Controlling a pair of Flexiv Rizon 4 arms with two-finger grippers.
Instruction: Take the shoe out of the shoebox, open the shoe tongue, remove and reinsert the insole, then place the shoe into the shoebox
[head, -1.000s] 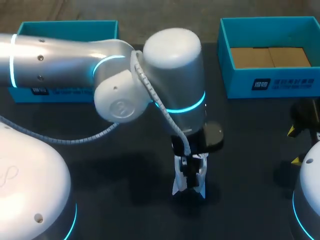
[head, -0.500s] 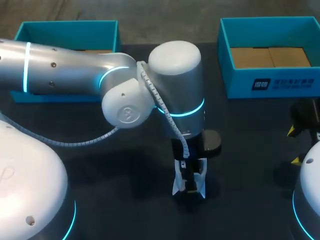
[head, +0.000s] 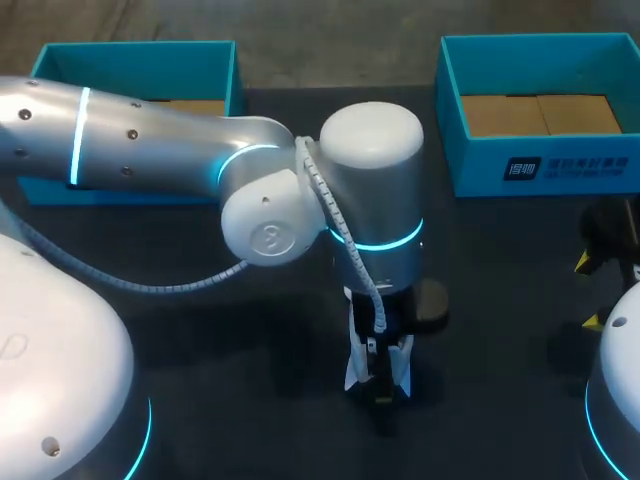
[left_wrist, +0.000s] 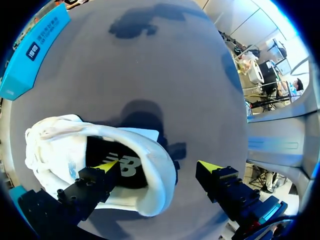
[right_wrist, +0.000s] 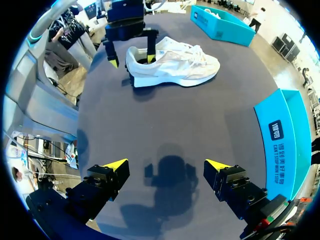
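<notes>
**Left, back of table.** A teal open-topped cardboard box (head: 135, 58) sits partly behind our left arm (head: 150, 150).

**Middle.** The arm reaches to the table's middle, where the left gripper (left_wrist: 159, 166) stands over the heel of the white lace-up sports shoe (left_wrist: 55, 150).
- The shoe sits upright on its sole on the dark table top (head: 200, 340), outside both boxes.
- The jaws are apart. One finger is down inside the opening, over the dark insole (left_wrist: 102, 149). The other is outside, clear of the heel wall (left_wrist: 162, 190).
- Nothing is pinched yet. We cannot tell whether the inner tip touches the insole.

**Handling, our estimate.**
- The shoe looks light, with a soft, yielding upper and a stiffer sole. It may tip or slide on the table if pulled from one end.
- The insole looks thin and floppy, probably held in by friction only.
- The best hold looks to be the insole's heel edge, pinched from inside. Gripping the heel wall would serve to steady the shoe.
- The right gripper may need to pin the toe.

**Right, back of table.** A second teal box with a brown card floor (head: 540, 165).

**Right edge.** The right gripper (right_wrist: 167, 164) hangs over bare table with its fingers spread, holding nothing, well apart from the shoe.
</notes>
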